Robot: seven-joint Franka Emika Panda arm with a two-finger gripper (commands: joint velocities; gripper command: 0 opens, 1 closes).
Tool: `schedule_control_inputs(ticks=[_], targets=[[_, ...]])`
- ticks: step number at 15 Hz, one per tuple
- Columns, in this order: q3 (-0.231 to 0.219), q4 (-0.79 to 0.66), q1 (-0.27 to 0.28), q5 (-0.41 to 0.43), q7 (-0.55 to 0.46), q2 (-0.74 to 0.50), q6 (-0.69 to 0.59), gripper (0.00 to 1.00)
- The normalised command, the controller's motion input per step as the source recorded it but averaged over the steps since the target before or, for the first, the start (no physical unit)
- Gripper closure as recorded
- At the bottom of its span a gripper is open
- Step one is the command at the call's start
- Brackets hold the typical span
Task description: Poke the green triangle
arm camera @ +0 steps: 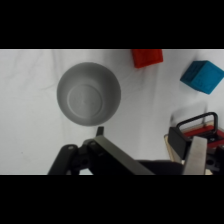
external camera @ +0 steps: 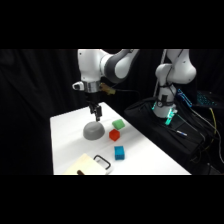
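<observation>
Jaws' spread unclear, gripper (external camera: 95,116) hangs beside the grey dome (external camera: 93,131); the green triangle (external camera: 118,124) lies just beyond, toward the arm's base.

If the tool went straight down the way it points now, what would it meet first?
Most likely the bare table: the tool points beside the grey dome, and the wrist view looks down onto the dome. The green triangle lies off to the side. Exact depth is unclear.
</observation>
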Motion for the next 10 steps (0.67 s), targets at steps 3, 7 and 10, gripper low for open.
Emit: schedule_control_inputs(ticks=[3,7,10], targets=[[0.016,-0.06,-0.022,-0.013,0.01,-0.05,0.01,0.00],[-0.007,-0.29,-0.033,-0.044,0.01,-0.24,0.10,0.00],[-0.030,-0.47,-0.052,-0.046,-0.02,-0.42,0.16,0.00]])
